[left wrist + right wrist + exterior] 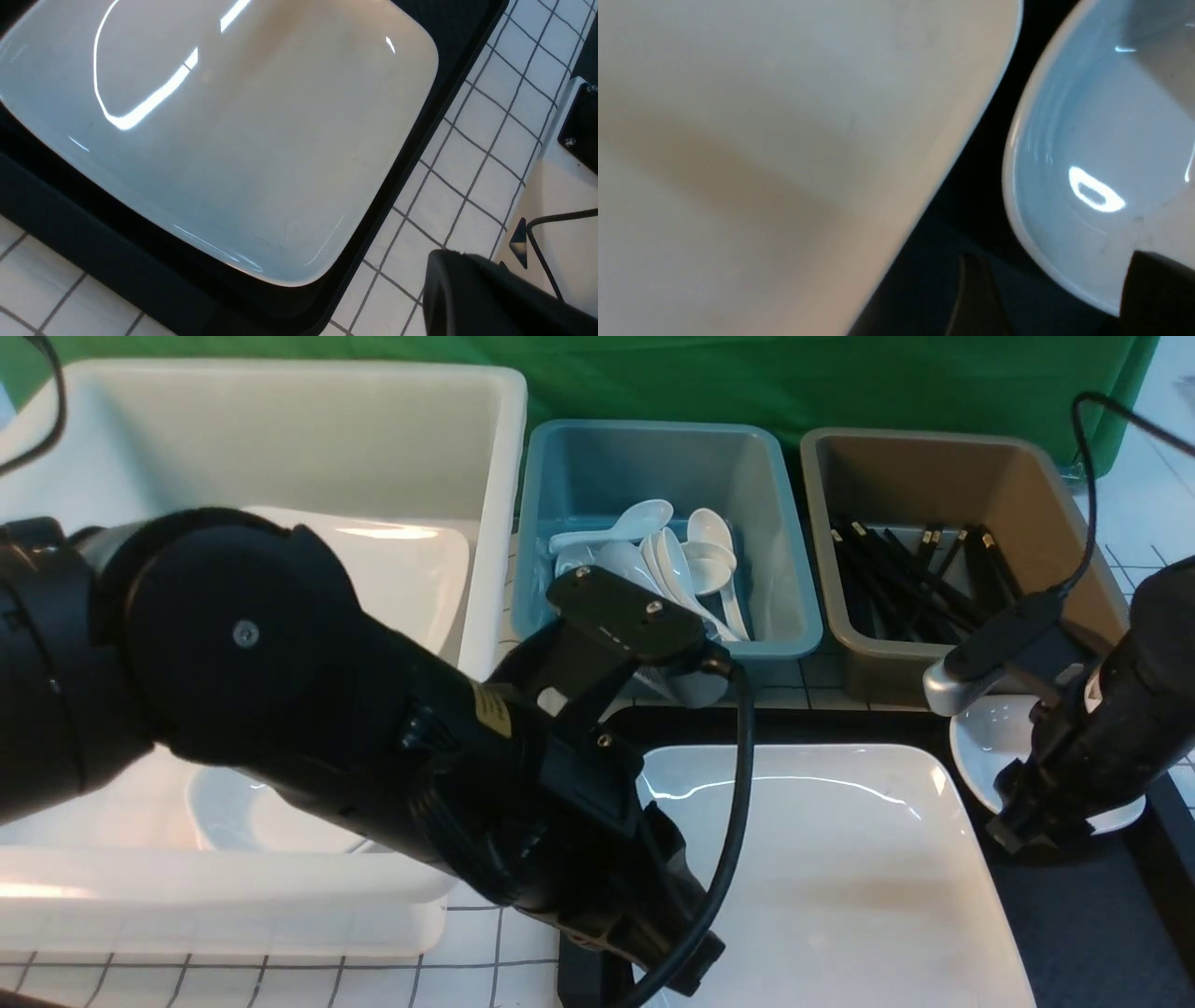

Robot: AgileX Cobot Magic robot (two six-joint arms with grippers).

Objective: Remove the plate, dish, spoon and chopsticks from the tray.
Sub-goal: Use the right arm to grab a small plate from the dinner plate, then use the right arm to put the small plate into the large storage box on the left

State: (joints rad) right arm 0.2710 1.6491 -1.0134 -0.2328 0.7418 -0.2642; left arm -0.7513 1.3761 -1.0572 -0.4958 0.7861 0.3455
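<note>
The large white plate lies on the black tray, and a small white dish sits at the tray's far right corner. My right gripper is open low over the dish. One finger stands over its inside and the other outside above the tray, with the rim between them. My left gripper is shut and empty, hanging past the plate's near left corner over the tiled table. Several white spoons lie in the blue tub and several black chopsticks in the brown tub.
A big white tub on the left holds white tableware. The blue tub and brown tub stand behind the tray. My left arm blocks the tray's left part. White gridded table surrounds the tray.
</note>
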